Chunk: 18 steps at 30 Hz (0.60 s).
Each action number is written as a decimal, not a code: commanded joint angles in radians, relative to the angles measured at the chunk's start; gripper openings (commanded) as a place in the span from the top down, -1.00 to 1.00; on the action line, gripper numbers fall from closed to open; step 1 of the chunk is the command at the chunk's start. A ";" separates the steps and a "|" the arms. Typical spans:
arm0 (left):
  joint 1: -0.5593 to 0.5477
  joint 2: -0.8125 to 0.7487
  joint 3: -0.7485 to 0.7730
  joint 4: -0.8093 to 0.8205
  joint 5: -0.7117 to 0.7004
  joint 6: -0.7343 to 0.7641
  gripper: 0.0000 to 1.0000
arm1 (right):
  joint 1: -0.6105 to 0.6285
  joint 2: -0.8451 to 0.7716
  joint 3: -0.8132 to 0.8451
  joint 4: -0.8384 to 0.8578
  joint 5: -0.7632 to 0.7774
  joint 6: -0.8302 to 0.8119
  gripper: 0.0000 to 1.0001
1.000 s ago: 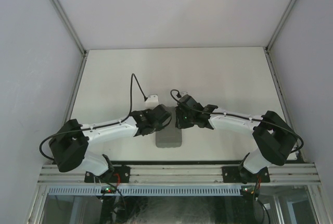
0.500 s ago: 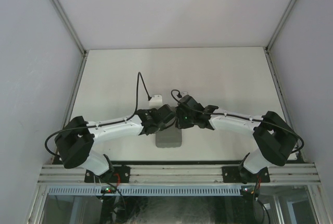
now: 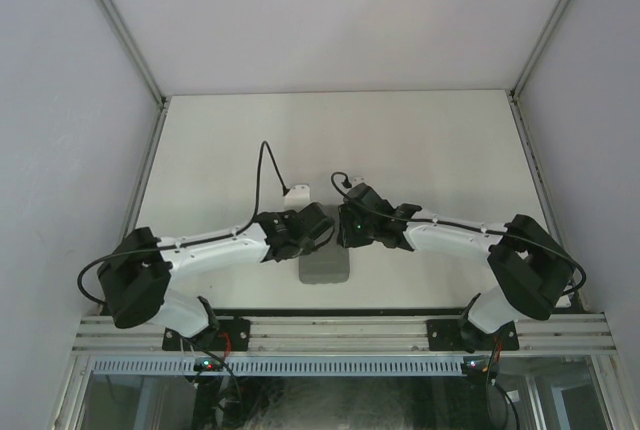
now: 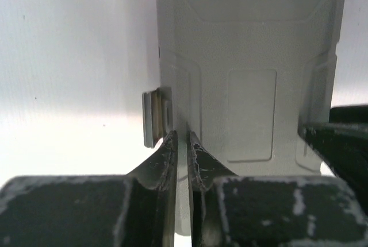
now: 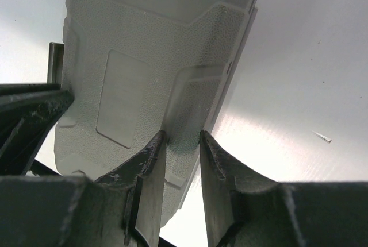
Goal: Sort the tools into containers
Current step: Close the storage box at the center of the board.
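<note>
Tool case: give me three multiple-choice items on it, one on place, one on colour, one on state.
1. Where on the table does the tool case lie? A far left corner; B middle of the near edge; C far right corner.
2. Its colour? A red; B blue; C grey.
3. Its state? A shut; B open flat, slots showing; C standing on end.
Answers: 1 B, the top view shows it central, by the near edge; 2 C, it is grey in every view; 3 A, both wrist views show only its textured outer shell.
</note>
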<state>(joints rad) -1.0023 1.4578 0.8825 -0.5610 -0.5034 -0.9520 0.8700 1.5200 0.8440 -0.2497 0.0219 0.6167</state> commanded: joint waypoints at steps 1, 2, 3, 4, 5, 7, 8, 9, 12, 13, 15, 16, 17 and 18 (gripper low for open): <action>-0.016 -0.093 -0.015 0.009 0.098 0.032 0.62 | 0.006 0.036 -0.040 -0.012 -0.037 0.014 0.45; -0.012 -0.114 -0.016 0.012 0.096 0.038 0.48 | 0.005 0.036 -0.041 -0.012 -0.037 0.014 0.45; -0.007 -0.134 -0.015 0.014 0.094 0.044 0.38 | 0.005 0.036 -0.042 -0.013 -0.039 0.016 0.45; -0.002 -0.156 -0.020 0.015 0.093 0.047 0.30 | 0.005 0.037 -0.041 -0.011 -0.038 0.016 0.45; 0.004 -0.189 -0.026 0.020 0.091 0.048 0.18 | 0.005 0.038 -0.040 -0.011 -0.039 0.017 0.45; 0.018 -0.243 -0.047 0.025 0.084 0.046 0.05 | 0.005 0.039 -0.040 -0.011 -0.040 0.017 0.45; 0.026 -0.272 -0.061 0.027 0.081 0.040 0.02 | 0.004 0.040 -0.042 -0.011 -0.041 0.016 0.45; 0.036 -0.298 -0.078 0.032 0.079 0.034 -0.07 | 0.004 0.040 -0.042 -0.009 -0.042 0.015 0.45; 0.079 -0.358 -0.149 0.054 0.097 0.006 -0.34 | 0.002 0.042 -0.040 -0.006 -0.044 0.017 0.45; 0.095 -0.371 -0.174 0.071 0.116 -0.003 -0.40 | 0.004 0.042 -0.041 -0.005 -0.046 0.017 0.45; 0.123 -0.386 -0.223 0.120 0.157 -0.030 -0.54 | 0.004 0.043 -0.040 -0.006 -0.046 0.017 0.45; 0.134 -0.390 -0.247 0.142 0.176 -0.043 -0.62 | 0.003 0.043 -0.041 -0.008 -0.046 0.017 0.45; 0.144 -0.391 -0.269 0.166 0.197 -0.053 -0.70 | 0.003 0.043 -0.041 -0.008 -0.046 0.017 0.45; 0.154 -0.388 -0.288 0.190 0.220 -0.064 -0.75 | 0.003 0.043 -0.041 -0.008 -0.046 0.016 0.45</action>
<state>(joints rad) -0.8810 1.0805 0.6643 -0.4789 -0.3737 -0.9588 0.8696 1.5284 0.8330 -0.2043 -0.0051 0.6338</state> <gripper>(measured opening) 0.830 0.279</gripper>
